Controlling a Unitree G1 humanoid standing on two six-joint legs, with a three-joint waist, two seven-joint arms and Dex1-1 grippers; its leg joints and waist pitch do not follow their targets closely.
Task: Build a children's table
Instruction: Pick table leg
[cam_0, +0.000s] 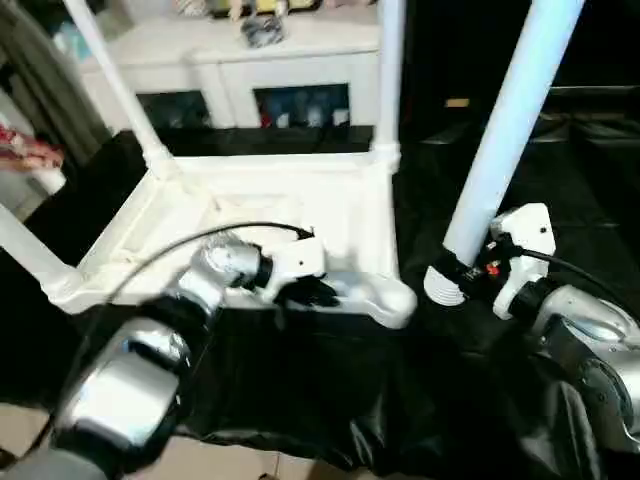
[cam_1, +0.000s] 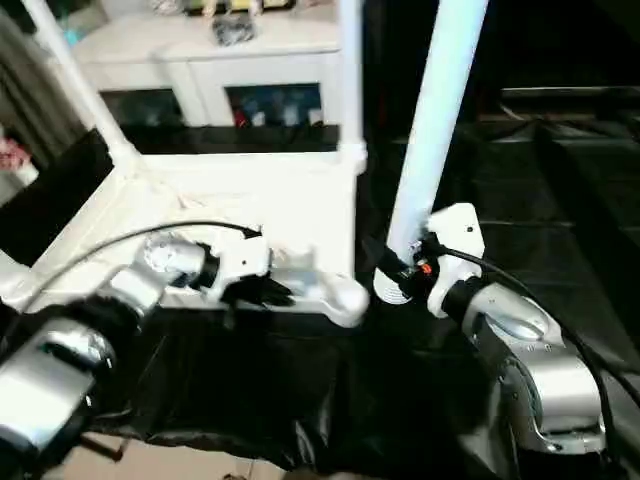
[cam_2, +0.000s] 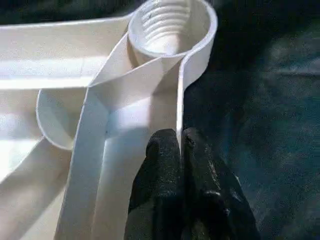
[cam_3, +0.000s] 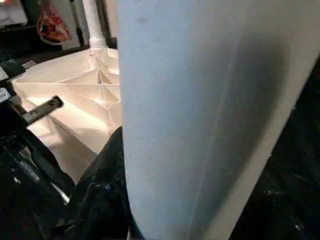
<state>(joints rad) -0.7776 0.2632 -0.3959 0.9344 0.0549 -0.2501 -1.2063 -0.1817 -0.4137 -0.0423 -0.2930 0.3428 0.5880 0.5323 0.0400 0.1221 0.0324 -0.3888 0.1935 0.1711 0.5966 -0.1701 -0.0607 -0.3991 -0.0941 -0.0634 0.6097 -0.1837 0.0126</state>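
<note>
The children's table lies upside down on black cloth, its white ribbed underside (cam_0: 300, 200) facing up. Three white legs stand in its corner sockets: far left (cam_0: 110, 80), far right (cam_0: 390, 70) and near left (cam_0: 25, 250). The near right socket (cam_2: 170, 25) is empty and shows its inner thread. My left gripper (cam_2: 181, 142) is shut on the tabletop's thin rim wall just beside that socket. My right gripper (cam_0: 465, 270) is shut on a fourth leg (cam_0: 510, 110) near its ribbed lower end, holding it tilted just right of the empty socket.
A white cabinet (cam_0: 240, 70) with glass doors stands behind the table. Black cloth (cam_0: 300, 380) covers the work surface and hangs over its near edge. Light floor (cam_0: 200, 460) shows below.
</note>
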